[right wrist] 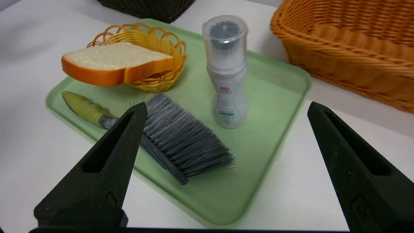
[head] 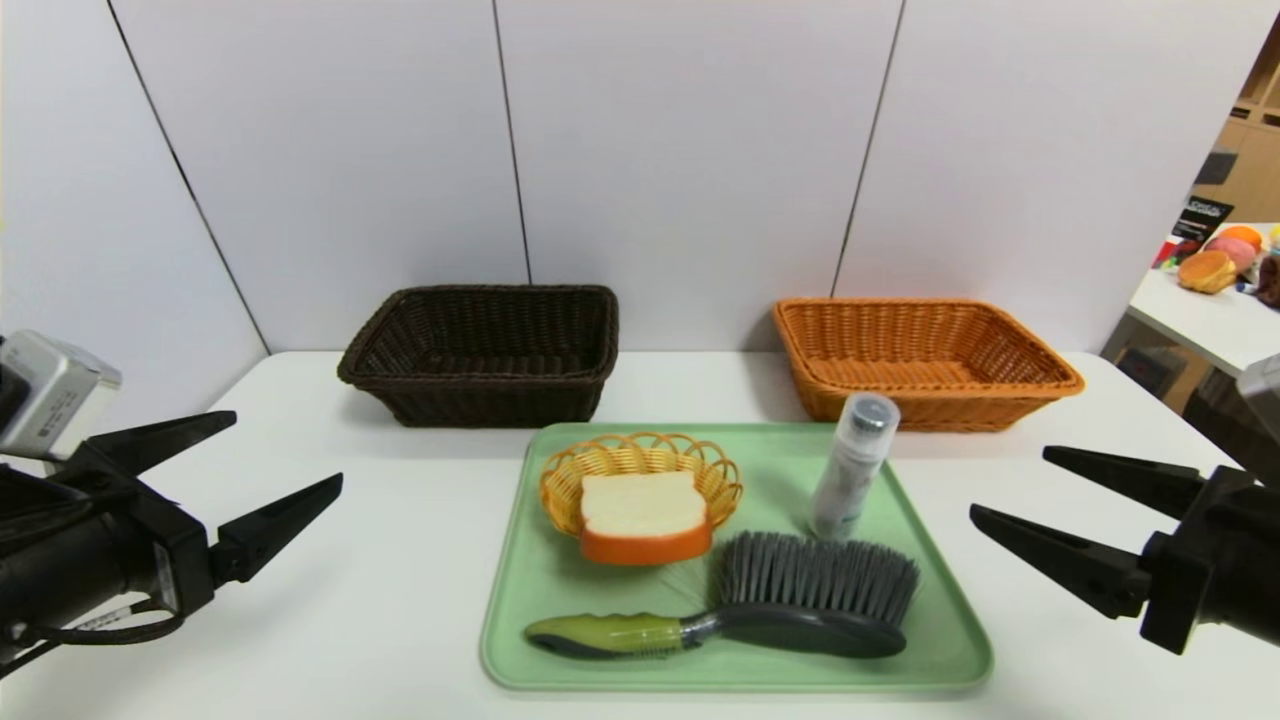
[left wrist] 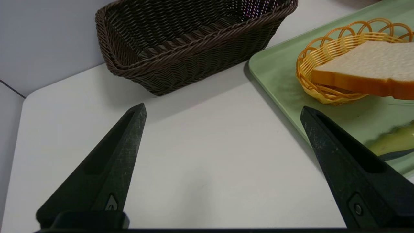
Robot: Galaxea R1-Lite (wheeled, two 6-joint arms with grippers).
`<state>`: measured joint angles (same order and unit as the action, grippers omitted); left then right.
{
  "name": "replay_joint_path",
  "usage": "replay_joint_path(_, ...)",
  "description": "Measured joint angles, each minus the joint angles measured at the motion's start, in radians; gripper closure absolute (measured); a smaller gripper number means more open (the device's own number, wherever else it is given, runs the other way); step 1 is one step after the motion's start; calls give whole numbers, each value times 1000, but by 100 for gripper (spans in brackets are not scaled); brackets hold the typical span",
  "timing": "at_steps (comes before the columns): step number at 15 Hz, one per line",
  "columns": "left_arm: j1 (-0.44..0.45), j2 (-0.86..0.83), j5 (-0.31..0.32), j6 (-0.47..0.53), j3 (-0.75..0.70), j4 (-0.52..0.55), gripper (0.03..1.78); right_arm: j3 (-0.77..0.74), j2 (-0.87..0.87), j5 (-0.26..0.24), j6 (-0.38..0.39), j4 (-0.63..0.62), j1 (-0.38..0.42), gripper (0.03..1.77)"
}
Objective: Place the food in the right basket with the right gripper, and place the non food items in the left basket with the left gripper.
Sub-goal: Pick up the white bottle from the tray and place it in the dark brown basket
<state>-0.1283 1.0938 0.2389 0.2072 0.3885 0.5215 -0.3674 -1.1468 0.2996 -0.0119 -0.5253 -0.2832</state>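
From my left tool (head: 289,443), spread wide, the bread (head: 643,515) lies at three o'clock; from my right tool (head: 1007,484), also spread, nine o'clock.

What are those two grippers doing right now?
Left gripper: open, empty, above the table left of the tray.
Right gripper: open, empty, right of the tray.
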Motion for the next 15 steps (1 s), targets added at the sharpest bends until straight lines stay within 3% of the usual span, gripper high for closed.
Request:
replay_joint_path(6, -66, 103, -1, -4, -27, 64, 12, 40, -149, -101, 22, -171, -126, 9)
replay_joint_path(10, -81, 154, -4, -6, -13, 99, 12, 37, -198, -116, 43, -204, -139, 9)
replay_joint_path(15, -121, 204, -35, -27, 13, 104, 12, 40, -321, -146, 50, -367, -139, 9)
